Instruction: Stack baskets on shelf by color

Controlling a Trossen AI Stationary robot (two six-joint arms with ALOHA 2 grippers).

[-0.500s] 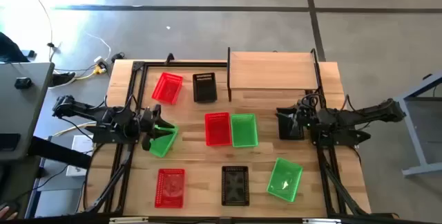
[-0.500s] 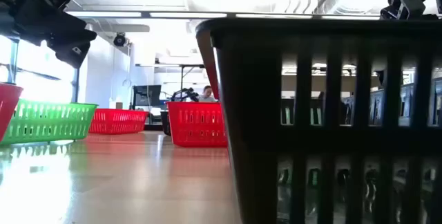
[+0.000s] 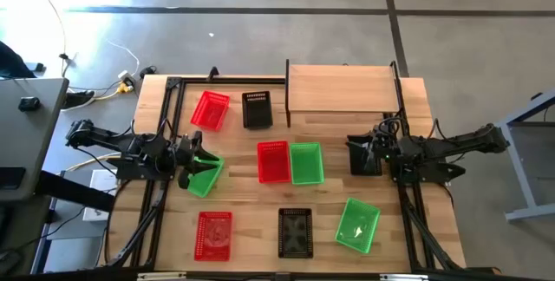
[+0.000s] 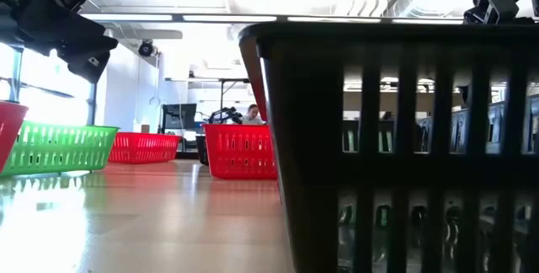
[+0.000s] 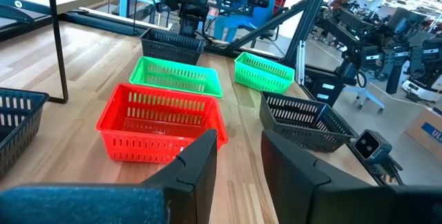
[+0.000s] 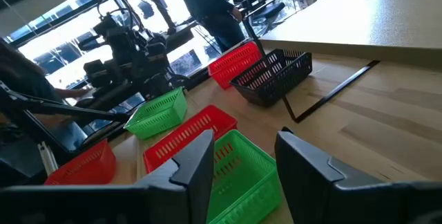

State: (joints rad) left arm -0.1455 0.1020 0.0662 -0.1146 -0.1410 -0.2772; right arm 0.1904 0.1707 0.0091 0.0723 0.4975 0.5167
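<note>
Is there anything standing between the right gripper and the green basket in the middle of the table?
Nothing visible stands in the way. The right gripper is open beside a black basket at the table's right side, and only bare table lies between it and the green basket, which sits against a red basket.

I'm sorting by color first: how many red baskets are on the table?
3 red baskets: one left of the shelf, beside a black basket; one mid-table, side by side with a green basket; one at the opposite edge. None looks hidden.
</note>
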